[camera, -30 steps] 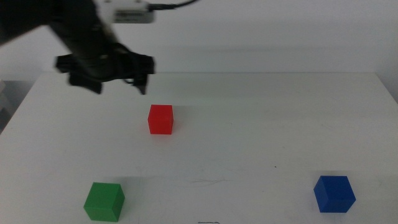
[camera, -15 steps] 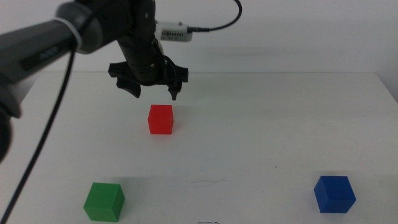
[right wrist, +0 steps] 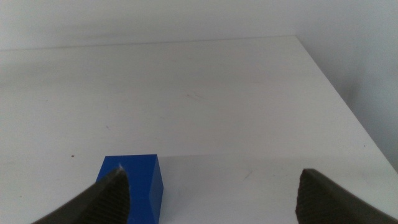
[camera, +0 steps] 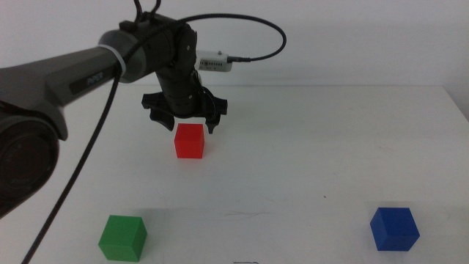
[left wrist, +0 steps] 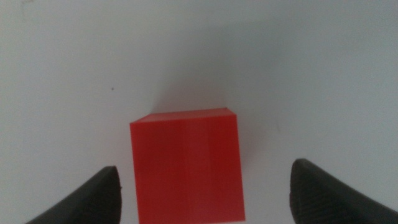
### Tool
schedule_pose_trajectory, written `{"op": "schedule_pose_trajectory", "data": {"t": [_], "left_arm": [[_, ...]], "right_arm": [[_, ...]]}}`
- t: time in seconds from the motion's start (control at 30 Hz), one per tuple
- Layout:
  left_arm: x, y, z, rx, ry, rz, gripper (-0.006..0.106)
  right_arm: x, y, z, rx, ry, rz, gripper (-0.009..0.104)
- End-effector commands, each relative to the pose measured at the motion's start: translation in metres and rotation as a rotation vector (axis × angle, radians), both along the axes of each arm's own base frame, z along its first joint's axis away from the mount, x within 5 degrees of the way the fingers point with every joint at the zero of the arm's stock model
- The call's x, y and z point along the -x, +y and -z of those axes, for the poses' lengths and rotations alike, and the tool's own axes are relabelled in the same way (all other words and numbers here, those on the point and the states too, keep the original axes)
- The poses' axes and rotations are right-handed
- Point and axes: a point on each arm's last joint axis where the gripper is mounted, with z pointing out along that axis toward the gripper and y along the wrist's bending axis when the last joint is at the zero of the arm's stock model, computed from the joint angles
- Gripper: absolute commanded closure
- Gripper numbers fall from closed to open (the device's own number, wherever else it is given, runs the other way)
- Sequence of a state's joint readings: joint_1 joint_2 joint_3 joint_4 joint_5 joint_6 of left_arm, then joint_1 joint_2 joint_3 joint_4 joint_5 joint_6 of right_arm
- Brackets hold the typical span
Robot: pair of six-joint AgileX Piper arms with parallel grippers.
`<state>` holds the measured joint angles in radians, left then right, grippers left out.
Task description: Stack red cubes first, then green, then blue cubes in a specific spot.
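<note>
No cube is stacked: the left gripper (camera: 187, 122) hovers wide open over the red cube (camera: 189, 140), ungrasped.

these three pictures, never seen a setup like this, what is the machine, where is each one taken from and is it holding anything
It is a robot with two arms at a white table. Each arm ends in a gripper with two dark jaws.

The wide picture looks down over the table. The other two come from cameras on the arms' wrists, so each shows its own jaws rising from the bottom edge.

Three cubes lie apart on the table: a red cube, a green cube and a blue cube.

The left gripper hangs just above the red cube, jaws open on either side of it. The right gripper waits near the blue cube, jaws also open. Nothing is held, and nothing is stacked yet.
</note>
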<state>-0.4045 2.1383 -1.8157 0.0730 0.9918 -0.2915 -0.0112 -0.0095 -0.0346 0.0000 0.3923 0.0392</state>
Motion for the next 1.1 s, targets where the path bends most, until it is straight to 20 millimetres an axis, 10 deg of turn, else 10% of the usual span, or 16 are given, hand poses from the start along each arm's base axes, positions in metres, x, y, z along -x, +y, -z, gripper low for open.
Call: {"op": "schedule_pose_trajectory", "data": {"t": [0.0,0.63,1.07], "left_arm": [[-0.001,0.0,-0.033,0.044,-0.101,-0.019,0.009],[-0.011,0.004,-0.007,0.058,-0.049,-0.061,0.019],[-0.005,0.004,-0.013,0.073,-0.018,-0.069,0.089]], "right_arm": [[0.002,0.0,-0.016,0.019,-0.122,0.002,0.015],[0.002,0.0,-0.016,0.019,-0.122,0.002,0.015],[0.002,0.0,-0.016,0.019,-0.122,0.002,0.015]]}}
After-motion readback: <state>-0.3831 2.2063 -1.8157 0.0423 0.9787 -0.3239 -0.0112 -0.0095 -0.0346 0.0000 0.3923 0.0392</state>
